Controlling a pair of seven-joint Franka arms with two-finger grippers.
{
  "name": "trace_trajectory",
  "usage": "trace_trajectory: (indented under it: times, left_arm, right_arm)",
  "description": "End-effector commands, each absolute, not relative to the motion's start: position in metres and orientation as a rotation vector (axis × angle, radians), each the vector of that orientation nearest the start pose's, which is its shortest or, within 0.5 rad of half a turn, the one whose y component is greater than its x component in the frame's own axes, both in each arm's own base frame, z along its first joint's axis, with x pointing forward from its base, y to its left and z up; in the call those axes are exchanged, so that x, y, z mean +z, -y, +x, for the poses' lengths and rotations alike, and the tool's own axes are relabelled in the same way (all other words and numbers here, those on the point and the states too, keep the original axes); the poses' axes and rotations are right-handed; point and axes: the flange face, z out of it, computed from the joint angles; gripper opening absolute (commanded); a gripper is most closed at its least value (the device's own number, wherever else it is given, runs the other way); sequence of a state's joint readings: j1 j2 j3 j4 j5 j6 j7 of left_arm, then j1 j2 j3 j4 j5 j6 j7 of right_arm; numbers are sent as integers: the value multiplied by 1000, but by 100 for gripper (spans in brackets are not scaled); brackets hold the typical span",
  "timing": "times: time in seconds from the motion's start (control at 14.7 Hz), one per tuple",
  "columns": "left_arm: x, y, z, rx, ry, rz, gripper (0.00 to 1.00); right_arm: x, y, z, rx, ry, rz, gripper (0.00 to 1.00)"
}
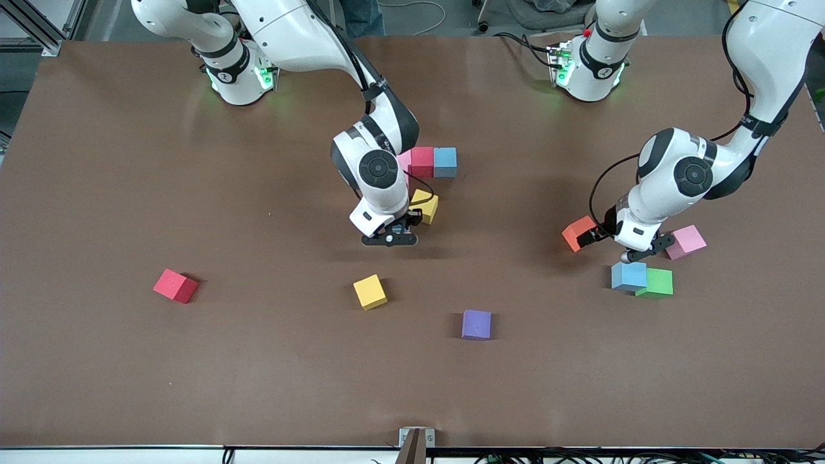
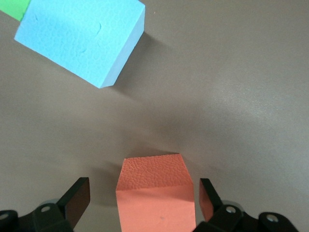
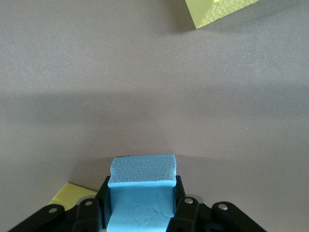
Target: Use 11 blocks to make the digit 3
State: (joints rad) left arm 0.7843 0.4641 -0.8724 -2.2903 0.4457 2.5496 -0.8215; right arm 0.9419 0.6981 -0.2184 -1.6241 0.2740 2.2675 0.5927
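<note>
Placement is underway: right gripper (image 3: 140, 212) clamps a light blue block (image 3: 141, 186) beside the yellow block (image 1: 425, 205); left gripper (image 2: 145, 205), fingers spread, straddles the orange block (image 2: 154, 193), needing closure.

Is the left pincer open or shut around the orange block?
Open. In the left wrist view the left pincer has a finger on each side of the orange block, with visible gaps, so nothing is gripped.

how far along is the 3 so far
Early. Done: a top bar of pink, red and light blue cubes, with a yellow cube below it. In hand: the right gripper is shut on a light blue block; the left gripper is open around the orange block. Six others lie scattered.
</note>
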Motion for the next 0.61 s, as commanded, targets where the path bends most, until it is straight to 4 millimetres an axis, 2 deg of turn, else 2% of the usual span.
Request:
trace_trajectory:
  times: [0.0, 0.07, 0.14, 0.34, 0.41, 0.48, 0.55]
  left_arm:
    - [214, 72, 522, 54, 677, -3187, 97]
    - [212, 72, 522, 62, 678, -3190, 93]
    - [210, 73, 521, 68, 679, -3194, 83]
    - [207, 74, 520, 82, 680, -3197, 44]
    - [210, 74, 521, 74, 705, -3190, 31]
    - [213, 77, 523, 67, 761, -3177, 21]
    - [222, 88, 527, 49, 805, -3178, 19]
  right_arm:
    - [213, -472, 496, 118, 45, -3105, 6]
    - [214, -471, 498, 115, 48, -3104, 6]
    - [214, -471, 498, 110, 48, -3103, 6]
    - [212, -471, 497, 112, 49, -3104, 7]
    - [212, -471, 497, 114, 47, -3105, 10]
    - [212, -472, 496, 117, 37, -3106, 19]
    - [212, -471, 496, 120, 33, -3108, 32]
